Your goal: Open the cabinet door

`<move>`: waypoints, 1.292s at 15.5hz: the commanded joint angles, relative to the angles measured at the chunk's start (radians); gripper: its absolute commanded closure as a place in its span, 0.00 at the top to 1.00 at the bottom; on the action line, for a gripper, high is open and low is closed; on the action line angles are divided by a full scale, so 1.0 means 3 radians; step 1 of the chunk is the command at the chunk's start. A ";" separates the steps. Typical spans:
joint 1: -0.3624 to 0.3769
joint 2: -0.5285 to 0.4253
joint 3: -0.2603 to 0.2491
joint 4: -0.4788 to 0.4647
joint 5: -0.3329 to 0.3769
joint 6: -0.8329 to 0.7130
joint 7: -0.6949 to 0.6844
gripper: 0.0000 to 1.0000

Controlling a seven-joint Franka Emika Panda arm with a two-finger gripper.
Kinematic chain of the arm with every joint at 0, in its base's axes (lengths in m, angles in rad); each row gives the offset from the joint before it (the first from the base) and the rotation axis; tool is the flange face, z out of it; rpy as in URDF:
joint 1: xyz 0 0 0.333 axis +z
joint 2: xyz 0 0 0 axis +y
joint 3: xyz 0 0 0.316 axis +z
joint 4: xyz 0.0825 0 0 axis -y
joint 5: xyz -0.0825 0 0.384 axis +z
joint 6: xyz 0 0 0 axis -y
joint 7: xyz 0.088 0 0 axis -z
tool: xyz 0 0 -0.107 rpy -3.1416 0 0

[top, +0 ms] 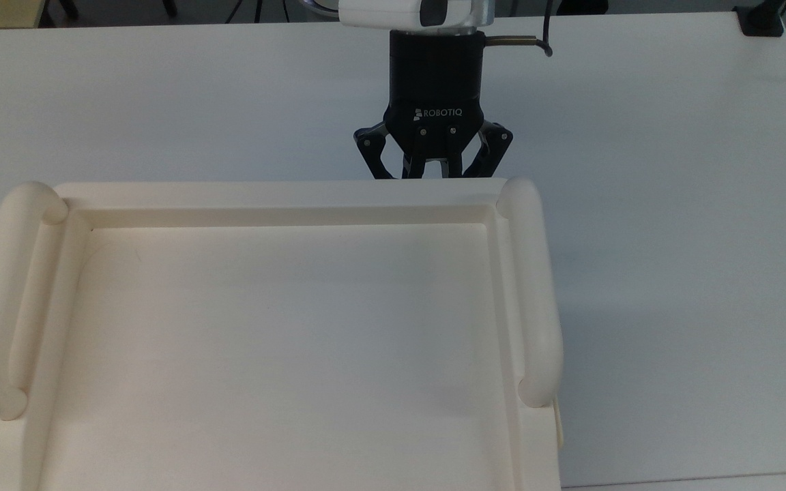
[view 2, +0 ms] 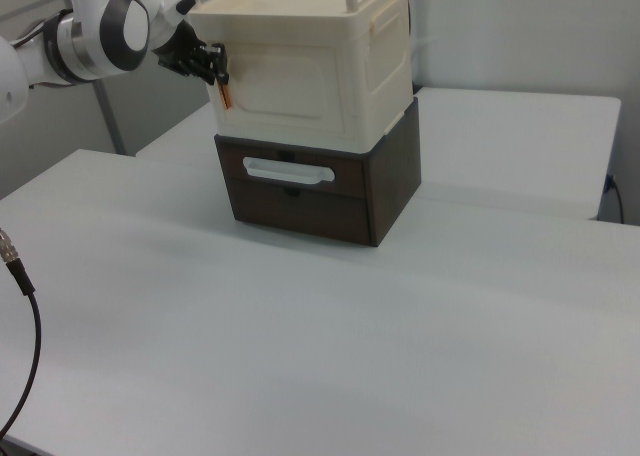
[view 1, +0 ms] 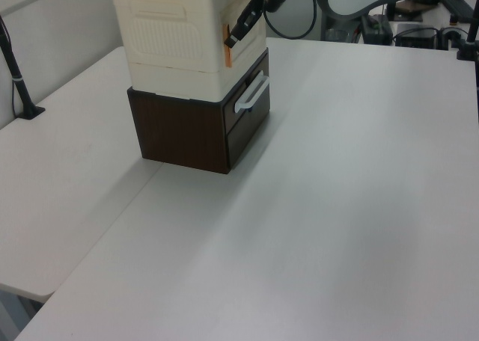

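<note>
White table (view 2: 500, 306) filled frame. Cream cabinet (view 2: 310, 66) atop dark drawer unit (view 2: 320, 191), upper centre of right view. Cabinet door (view 2: 285, 81) faced camera, shut. Gripper (view 2: 218, 68) at door's left edge, fingers drawn together, apparently on handle. Step: grasp. Next: pull outward.

My gripper (top: 434, 167) is black with a dull sheen. The cabinet door (view 2: 285, 96) looks like smooth cream plastic — the recessed top (top: 284, 341) the same, faintly glossy. The base (view 2: 395, 176) beneath is dark wood-look, and the table (view 1: 359, 206) is matt white.
</note>
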 commanded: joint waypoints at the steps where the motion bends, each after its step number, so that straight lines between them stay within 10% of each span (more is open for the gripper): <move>1: 0.0023 0.0036 -0.0021 0.0022 -0.0080 0.0065 0.0315 0.33; 8: 0.0028 0.0036 -0.0021 0.0063 -0.0187 0.0065 0.0556 0.27; 13: 0.0028 0.0031 -0.0016 0.0032 -0.0346 0.0040 0.0551 0.01; 20: -0.0002 -0.0106 -0.0011 -0.0019 -0.0284 -0.0496 0.0540 0.00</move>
